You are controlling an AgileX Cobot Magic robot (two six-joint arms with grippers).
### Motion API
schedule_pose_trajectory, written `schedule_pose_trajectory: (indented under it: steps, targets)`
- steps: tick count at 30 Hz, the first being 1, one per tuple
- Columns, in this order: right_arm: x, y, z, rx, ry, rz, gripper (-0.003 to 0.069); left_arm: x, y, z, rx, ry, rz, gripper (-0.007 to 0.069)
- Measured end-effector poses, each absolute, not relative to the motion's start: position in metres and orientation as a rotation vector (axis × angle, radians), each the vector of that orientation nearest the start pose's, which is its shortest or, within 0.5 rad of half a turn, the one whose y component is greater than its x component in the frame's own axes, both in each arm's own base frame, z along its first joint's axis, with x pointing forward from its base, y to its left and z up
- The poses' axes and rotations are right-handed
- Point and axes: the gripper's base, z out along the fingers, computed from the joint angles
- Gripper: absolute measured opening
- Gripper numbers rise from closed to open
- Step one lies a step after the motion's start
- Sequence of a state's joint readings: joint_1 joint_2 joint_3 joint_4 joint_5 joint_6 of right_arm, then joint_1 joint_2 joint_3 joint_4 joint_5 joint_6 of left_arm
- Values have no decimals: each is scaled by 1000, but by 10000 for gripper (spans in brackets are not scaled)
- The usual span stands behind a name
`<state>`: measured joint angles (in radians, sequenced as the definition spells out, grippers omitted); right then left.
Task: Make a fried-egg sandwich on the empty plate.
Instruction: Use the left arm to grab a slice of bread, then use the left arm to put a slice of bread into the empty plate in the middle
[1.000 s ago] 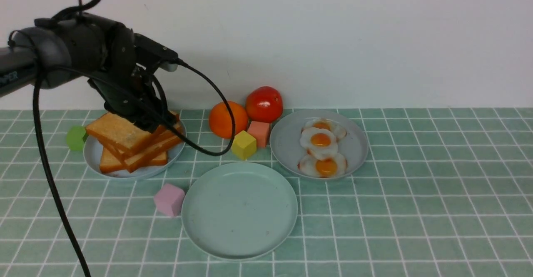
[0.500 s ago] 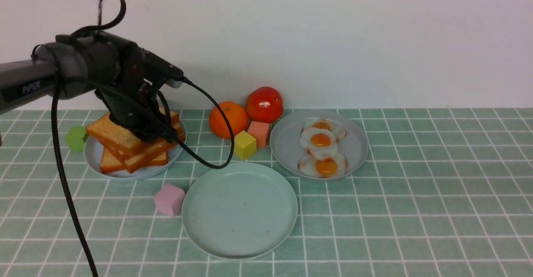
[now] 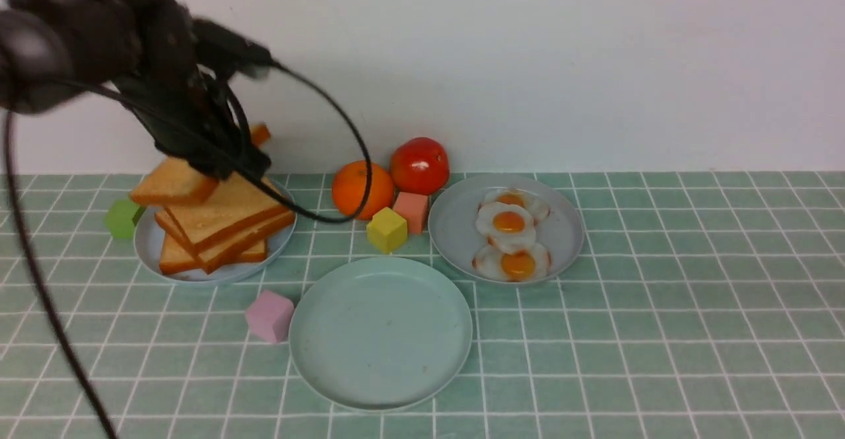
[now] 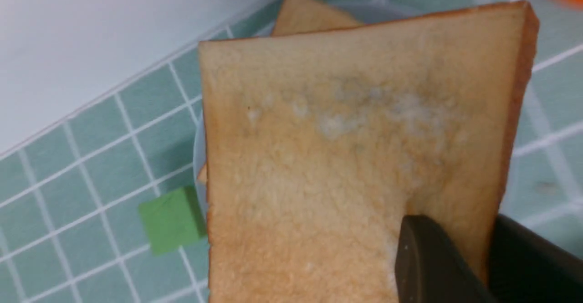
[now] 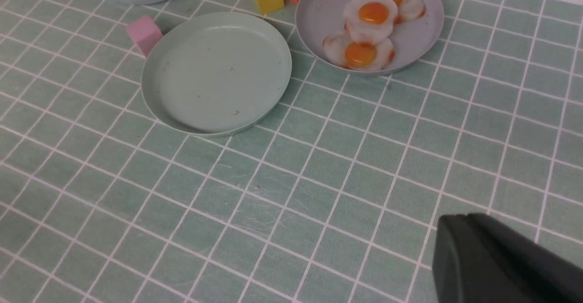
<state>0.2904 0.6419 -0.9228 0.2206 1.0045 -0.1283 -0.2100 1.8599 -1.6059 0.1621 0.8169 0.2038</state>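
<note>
My left gripper (image 3: 224,156) is shut on one golden toast slice (image 3: 173,185) and holds it tilted in the air just above the toast stack (image 3: 218,228). In the left wrist view the held toast slice (image 4: 346,148) fills the frame, and the left gripper (image 4: 473,241) pinches its crust edge with a finger on each face. The empty mint-green plate (image 3: 381,333) lies at the front centre. Three fried eggs (image 3: 508,221) lie on a grey-blue plate (image 3: 462,228) to its right. My right gripper (image 5: 460,230) is shut and hovers over bare tablecloth, well short of the plate (image 5: 216,73).
The stack rests on a grey-blue plate (image 3: 148,247) at the left. An orange (image 3: 353,189) and a tomato (image 3: 419,165) stand by the wall. A yellow cube (image 3: 386,230), salmon cube (image 3: 410,210), pink cube (image 3: 269,317) and green cube (image 3: 121,218) lie around the plates.
My left gripper dipped onto the stack, closed on the top toast slice and lifted it up off the stack. The right arm has not moved.
</note>
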Motion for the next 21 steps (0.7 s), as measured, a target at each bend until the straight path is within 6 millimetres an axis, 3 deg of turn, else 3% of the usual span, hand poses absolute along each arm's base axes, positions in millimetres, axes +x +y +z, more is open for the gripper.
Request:
schedule_pose_trajectory:
  steps: [3, 4, 5, 6, 9, 10, 12, 15, 21]
  targets:
    - [87, 43, 381, -432, 2164, 362, 14, 381, -101, 305, 698, 2432, 154, 137]
    - [87, 43, 381, -432, 2164, 362, 14, 362, -120, 304, 777, 2418, 129, 137]
    - [87, 43, 381, -432, 2164, 362, 14, 356, -126, 300, 805, 2424, 118, 137]
    - [87, 43, 381, -432, 2164, 362, 14, 332, -151, 293, 917, 2407, 81, 137]
    - [87, 44, 382, -429, 2156, 363, 14, 291, -195, 264, 1151, 2383, 32, 137]
    - [87, 44, 382, -428, 2154, 363, 15, 288, -197, 260, 1165, 2379, 32, 137]
    - [88, 44, 383, -426, 2147, 363, 18, 269, -220, 241, 1293, 2306, 38, 137]
    - [88, 44, 383, -426, 2147, 364, 20, 268, -232, 229, 1309, 2267, 65, 137]
    - [87, 45, 383, -423, 2146, 385, 22, 280, -237, 209, 1306, 2246, 135, 137]
